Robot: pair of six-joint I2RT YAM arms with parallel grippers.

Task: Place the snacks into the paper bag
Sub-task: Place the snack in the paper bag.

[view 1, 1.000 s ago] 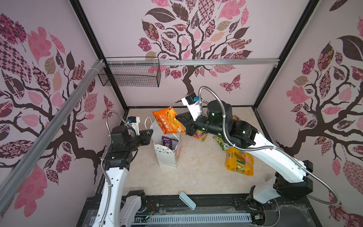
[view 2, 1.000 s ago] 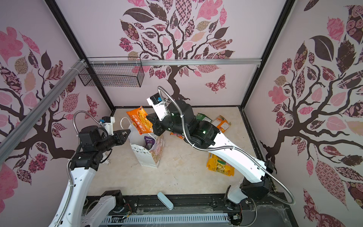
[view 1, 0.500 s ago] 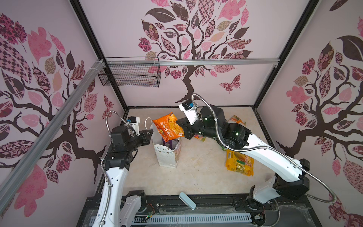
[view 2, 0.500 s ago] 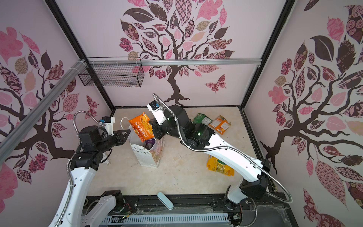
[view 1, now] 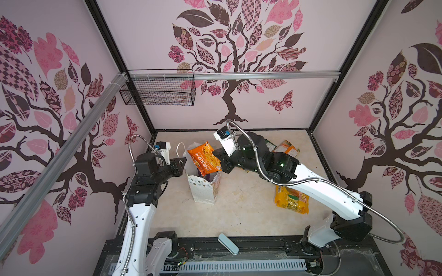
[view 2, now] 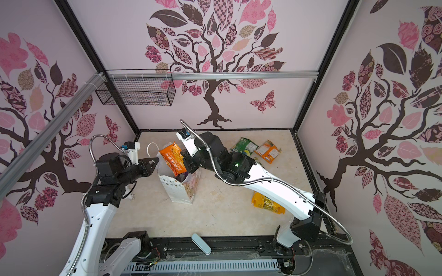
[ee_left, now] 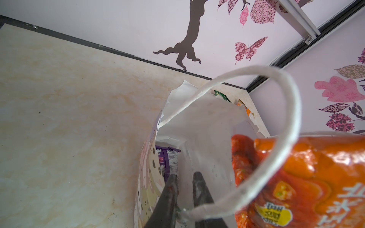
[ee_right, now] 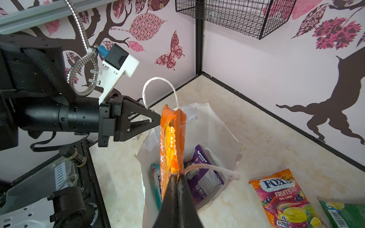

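The white paper bag [view 1: 202,191] [view 2: 178,191] stands upright, left of the floor's middle. My left gripper [view 1: 183,163] [ee_left: 185,178] is shut on the bag's cord handle, at the bag's left side. My right gripper [view 1: 219,164] [ee_right: 177,178] is shut on the edge of an orange snack packet [view 1: 203,159] [view 2: 172,160] [ee_right: 171,142], which hangs over the bag's open mouth [ee_right: 213,126]. A purple packet [ee_right: 203,169] and a teal one [ee_right: 157,181] lie inside. On the floor are a yellow packet [view 1: 290,199], an orange FOXS packet [ee_right: 282,197] [view 2: 266,151] and a green packet [view 2: 244,145].
A pale blue oblong bar [view 1: 228,243] [view 2: 201,243] lies on the front edge of the floor. A black wire basket [view 1: 157,90] hangs on the back wall at the left. Patterned walls close in the floor on three sides.
My right gripper has carried the orange packet left and down, over the bag's mouth. The left arm and the bag have stayed put.
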